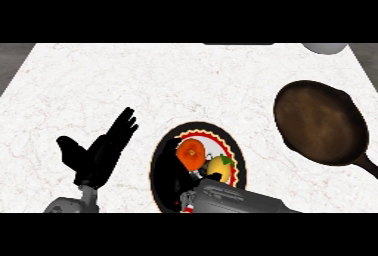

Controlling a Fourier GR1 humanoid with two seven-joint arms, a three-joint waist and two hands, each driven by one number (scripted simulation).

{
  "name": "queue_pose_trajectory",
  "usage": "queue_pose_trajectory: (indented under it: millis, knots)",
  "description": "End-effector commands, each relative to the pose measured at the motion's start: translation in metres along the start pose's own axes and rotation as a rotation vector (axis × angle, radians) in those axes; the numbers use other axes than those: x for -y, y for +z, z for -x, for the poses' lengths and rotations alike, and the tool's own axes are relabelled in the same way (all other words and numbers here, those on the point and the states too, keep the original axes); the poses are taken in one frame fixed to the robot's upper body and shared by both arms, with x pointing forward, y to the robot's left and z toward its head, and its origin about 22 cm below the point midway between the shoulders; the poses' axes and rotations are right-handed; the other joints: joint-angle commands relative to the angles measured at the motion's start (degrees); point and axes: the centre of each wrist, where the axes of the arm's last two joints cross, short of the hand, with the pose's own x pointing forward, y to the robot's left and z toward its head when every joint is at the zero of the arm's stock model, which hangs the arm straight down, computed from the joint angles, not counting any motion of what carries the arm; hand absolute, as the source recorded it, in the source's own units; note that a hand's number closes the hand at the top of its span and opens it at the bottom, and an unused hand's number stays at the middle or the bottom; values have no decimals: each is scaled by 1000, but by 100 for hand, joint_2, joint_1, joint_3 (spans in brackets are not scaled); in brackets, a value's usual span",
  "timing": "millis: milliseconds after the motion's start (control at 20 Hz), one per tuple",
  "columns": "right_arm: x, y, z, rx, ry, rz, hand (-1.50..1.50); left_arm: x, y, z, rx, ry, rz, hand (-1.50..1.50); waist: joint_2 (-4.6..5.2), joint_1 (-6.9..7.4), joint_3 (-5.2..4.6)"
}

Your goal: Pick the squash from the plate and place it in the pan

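A black plate [164,150] with a red and yellow patterned ring lies near the counter's front middle. On it sit a yellow squash [219,168] with a green end and, to its left, a round orange vegetable [191,152]. My right hand [188,184] is over the plate's near part, just below and left of the squash; it is black against the black plate, so its shape is hard to read. The grey right forearm [236,200] hides the plate's front edge. A dark brown pan [320,121] lies at the right, handle pointing to the lower right. My left hand [100,150] rests open left of the plate, fingers up.
A white round object [325,47] sits at the counter's far right corner, partly cut off. A dark strip [238,44] shows at the far edge. White marble counter [111,80] stretches between plate and pan and across the far left.
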Motion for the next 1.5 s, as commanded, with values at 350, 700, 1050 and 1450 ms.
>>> queue_pose_trajectory:
  millis: [350,700,1050,1450]
  knots:
    - [-21,-32,18,57,137,127,150,4,8,-9,-10,-4,17,0,29,31,9]
    - [-71,-5,44,-488,-773,-120,150,-14,12,-1,-14,33,-112,0,-14,-846,90]
    - [-38,48,65,-1045,-1055,224,150,-24,20,-3,-6,11,-67,0,-110,-360,18]
    - [4,112,56,-1233,-1385,600,150,-7,12,-9,-16,-2,-20,0,-33,-140,18]
